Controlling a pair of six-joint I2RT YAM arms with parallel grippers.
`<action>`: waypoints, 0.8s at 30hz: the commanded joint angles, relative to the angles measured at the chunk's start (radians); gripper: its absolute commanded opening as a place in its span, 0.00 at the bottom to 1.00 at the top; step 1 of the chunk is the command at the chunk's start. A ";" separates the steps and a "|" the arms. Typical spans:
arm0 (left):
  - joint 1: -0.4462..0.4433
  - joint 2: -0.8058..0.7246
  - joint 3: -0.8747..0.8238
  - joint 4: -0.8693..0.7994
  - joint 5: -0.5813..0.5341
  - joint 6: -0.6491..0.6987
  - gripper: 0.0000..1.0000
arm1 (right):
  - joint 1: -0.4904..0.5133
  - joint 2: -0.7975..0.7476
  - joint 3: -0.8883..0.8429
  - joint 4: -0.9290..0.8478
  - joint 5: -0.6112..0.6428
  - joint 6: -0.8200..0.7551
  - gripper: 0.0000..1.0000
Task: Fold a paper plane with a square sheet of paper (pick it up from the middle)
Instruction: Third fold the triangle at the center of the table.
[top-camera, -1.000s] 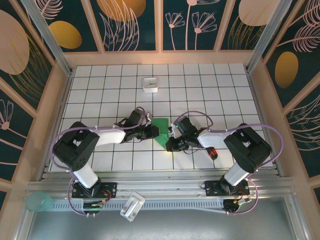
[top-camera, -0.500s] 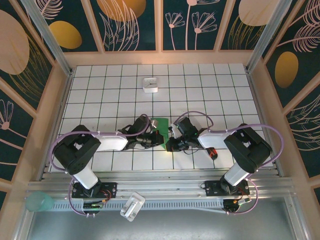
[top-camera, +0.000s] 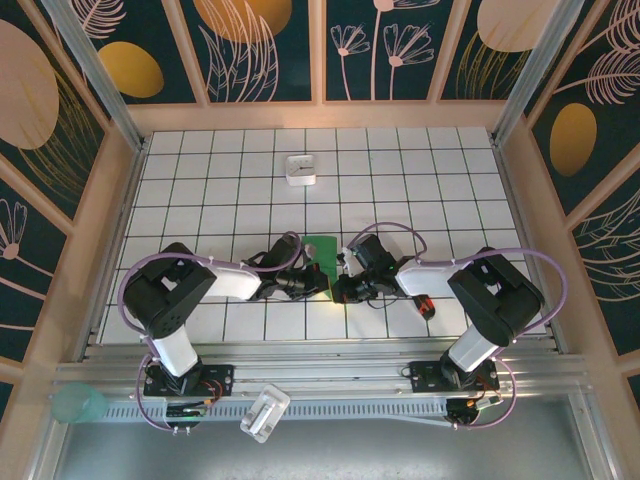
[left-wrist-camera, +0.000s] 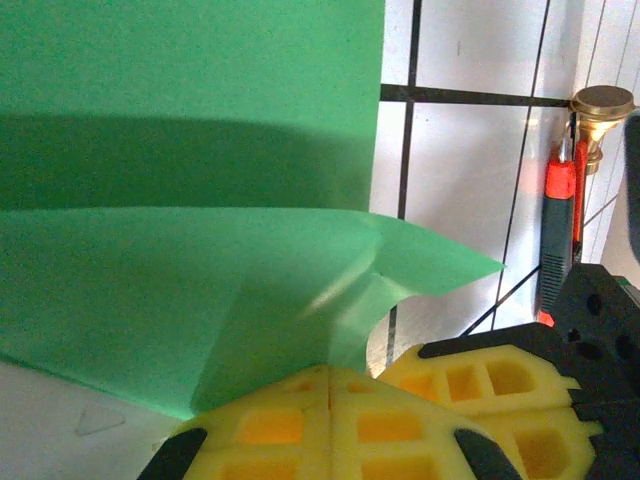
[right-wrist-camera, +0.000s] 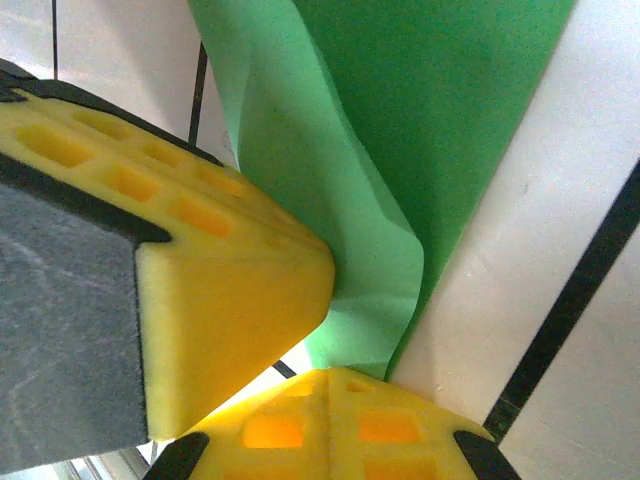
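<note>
Overhead and wrist views of the folding stage. We count one square sheet of paper (top-camera: 320, 249), bright green and already folded over itself, lying on the tiled table (top-camera: 200, 180) at mid-width, towards the near side, between the two arms. From above, we see its long axis running far to near: the broad straight edge lies on the far side and the shape narrows towards the near end, where both claws meet it. In the left wrist view the sheet (left-wrist-camera: 190, 100) shows stacked layers and a pointed flap jutting sideways. We count two grippers. The left gripper (top-camera: 322, 285) has its yellow pads (left-wrist-camera: 270, 425) pressed together, pinching the sheet's near edge at their seam. The right gripper (top-camera: 341, 290), just beside it, is likewise closed, its pads (right-wrist-camera: 390, 430) nipping a buckled fold of the sheet (right-wrist-camera: 440, 110). We also count one small white box (top-camera: 301, 169) on the far tiles, well apart from the sheet, and one red-and-black screwdriver (top-camera: 425, 304) near the right arm.
</note>
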 joint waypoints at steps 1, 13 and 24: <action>-0.007 0.018 -0.003 -0.006 -0.009 -0.020 0.00 | -0.003 0.043 -0.027 -0.132 0.081 -0.001 0.00; -0.003 0.023 0.028 -0.090 -0.094 0.039 0.00 | -0.004 0.068 -0.024 -0.217 0.113 -0.004 0.00; 0.041 0.019 0.023 -0.091 -0.095 0.061 0.00 | -0.003 0.089 -0.036 -0.257 0.127 0.003 0.00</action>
